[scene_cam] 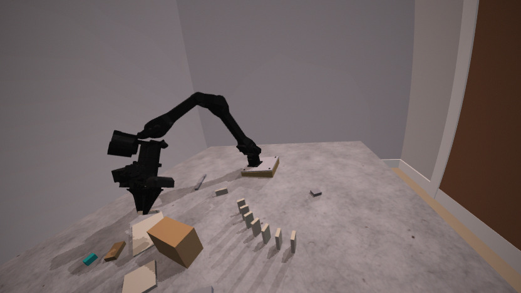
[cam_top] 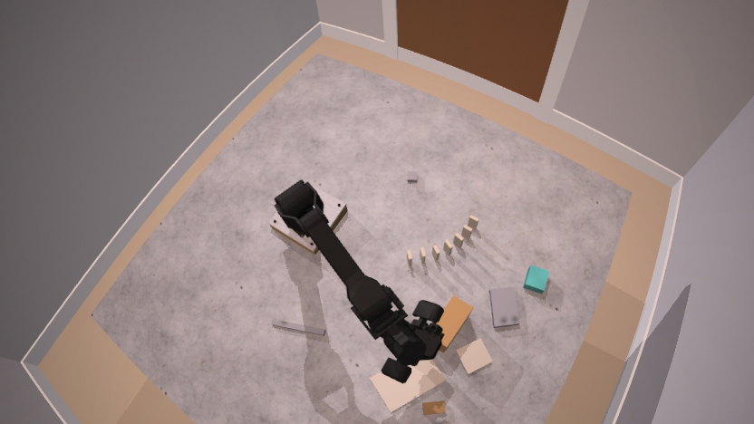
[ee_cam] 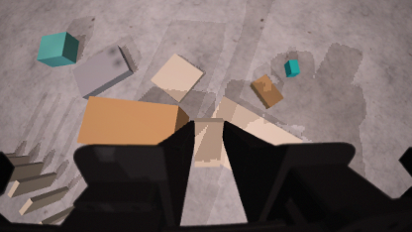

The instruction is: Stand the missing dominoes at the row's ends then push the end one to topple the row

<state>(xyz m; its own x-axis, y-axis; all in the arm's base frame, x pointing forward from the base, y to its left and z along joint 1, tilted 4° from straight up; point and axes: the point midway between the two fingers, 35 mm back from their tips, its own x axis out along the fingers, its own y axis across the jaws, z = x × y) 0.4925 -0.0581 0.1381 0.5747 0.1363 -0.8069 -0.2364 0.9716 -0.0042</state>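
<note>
My gripper (scene_cam: 144,212) (ee_cam: 208,125) is shut on a cream domino (ee_cam: 208,149), seen between the fingertips in the wrist view. The tips are near the large pale slab; their height above it is hard to tell. In the top view the arm hides the fingertips. A curved row of several cream dominoes (cam_top: 448,247) (scene_cam: 256,227) (ee_cam: 37,184) stands upright, away from the gripper. Another cream domino (scene_cam: 221,191) lies on its side beyond the row's far end in the exterior view; the arm hides it in the top view.
An orange box (cam_top: 458,315) (scene_cam: 175,233) (ee_cam: 129,121) stands between gripper and row. The large pale slab (cam_top: 392,392) (ee_cam: 248,119), a smaller slab (cam_top: 474,357) and a brown block (cam_top: 433,407) lie nearby. Farther off are a grey box (cam_top: 504,305), a teal block (cam_top: 536,278) and a grey bar (cam_top: 298,327).
</note>
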